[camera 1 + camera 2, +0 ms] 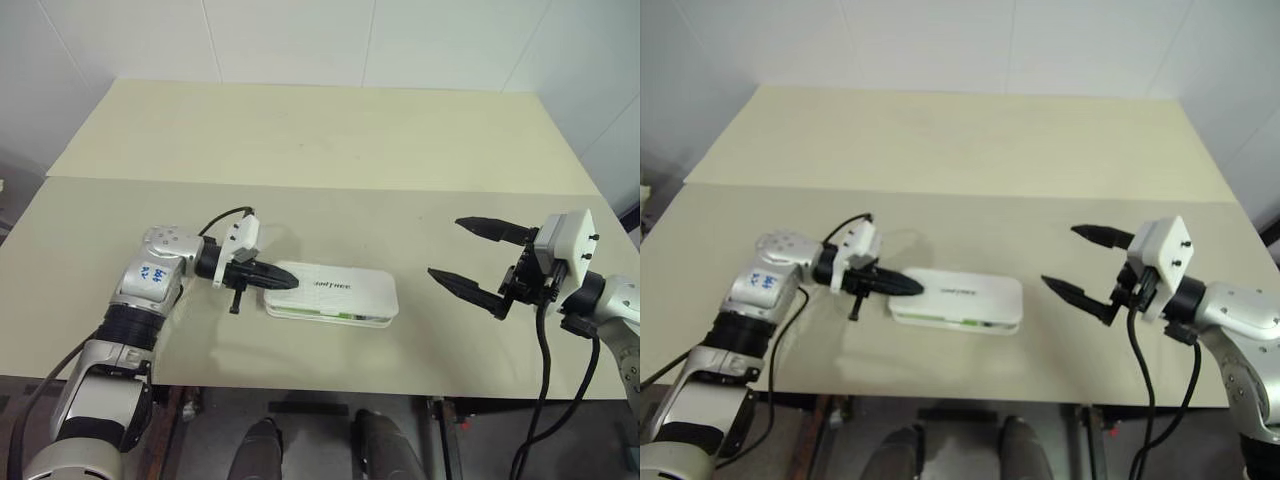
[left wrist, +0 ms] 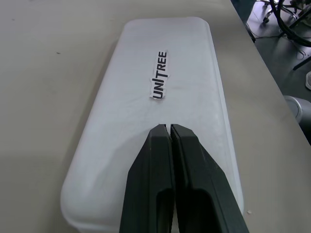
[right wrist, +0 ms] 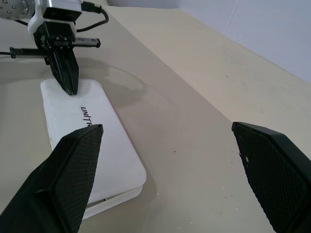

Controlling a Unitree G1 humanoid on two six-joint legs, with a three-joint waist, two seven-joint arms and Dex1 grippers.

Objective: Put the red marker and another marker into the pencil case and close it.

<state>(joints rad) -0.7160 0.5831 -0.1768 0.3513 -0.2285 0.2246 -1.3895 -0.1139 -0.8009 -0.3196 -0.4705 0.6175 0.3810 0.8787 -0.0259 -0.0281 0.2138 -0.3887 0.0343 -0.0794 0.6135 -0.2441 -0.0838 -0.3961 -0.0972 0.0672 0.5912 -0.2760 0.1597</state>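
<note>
The white pencil case (image 1: 340, 290) lies flat on the table near its front edge, lid down, with "UNITREE" lettering (image 2: 160, 81) on top. A thin green streak (image 1: 335, 316) shows in the narrow seam along its near side. The red marker is hidden, and I cannot tell whether the green streak is the other marker. My left gripper (image 1: 290, 283) is shut with nothing between its fingers. Its tip sits on or just above the lid's left end (image 3: 72, 90). My right gripper (image 1: 444, 247) hangs open above the table, well to the right of the case.
The beige table (image 1: 300, 130) is made of two boards with a seam (image 1: 400, 190) running across behind the case. Its front edge (image 1: 300, 385) lies close below the case. A black cable (image 1: 545, 380) hangs from my right wrist.
</note>
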